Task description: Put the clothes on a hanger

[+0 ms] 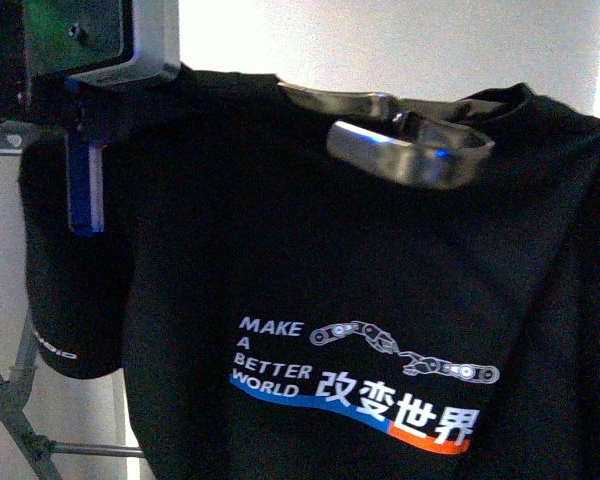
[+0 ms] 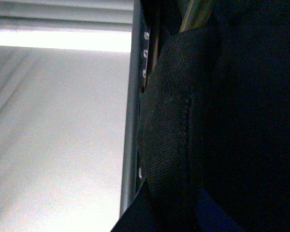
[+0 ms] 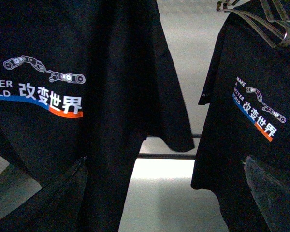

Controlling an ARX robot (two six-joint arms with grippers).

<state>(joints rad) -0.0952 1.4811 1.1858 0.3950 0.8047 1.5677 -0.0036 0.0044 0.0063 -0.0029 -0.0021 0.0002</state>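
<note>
Currently the black T-shirt (image 1: 360, 260) hangs spread over the upper part of the rack (image 1: 10, 410). Its chest print faces the front camera: "MAKE A BETTER WORLD", white characters, a robot-arm drawing, a blue and orange underline. One sleeve (image 1: 75, 310) with a small white logo droops at the left.

Left gripper (image 1: 85, 190): positioned at the shirt's left shoulder, with one blue finger (image 1: 84, 170) visible against the fabric. The second finger is hidden, so its opening, and any hold on the cloth, cannot be determined. The left wrist view shows a thick fold of black fabric just beside a grey rail (image 2: 134, 96) punched with small holes.

Right gripper (image 3: 164, 164): its two dark fingers stand far apart, with nothing gripped between them.

Count, front view: one shirt, one metal clothes hanger (image 1: 410, 150) at the collar, one gripper.

Count, right wrist view: two black shirts bearing the same print, hanging side by side and apart. The second shirt (image 3: 246, 145) has a wire hanger (image 3: 275, 24) at its collar. One thin horizontal bar (image 3: 164, 155) runs behind both.

Crossed rack legs show at the lower left of the front view.
</note>
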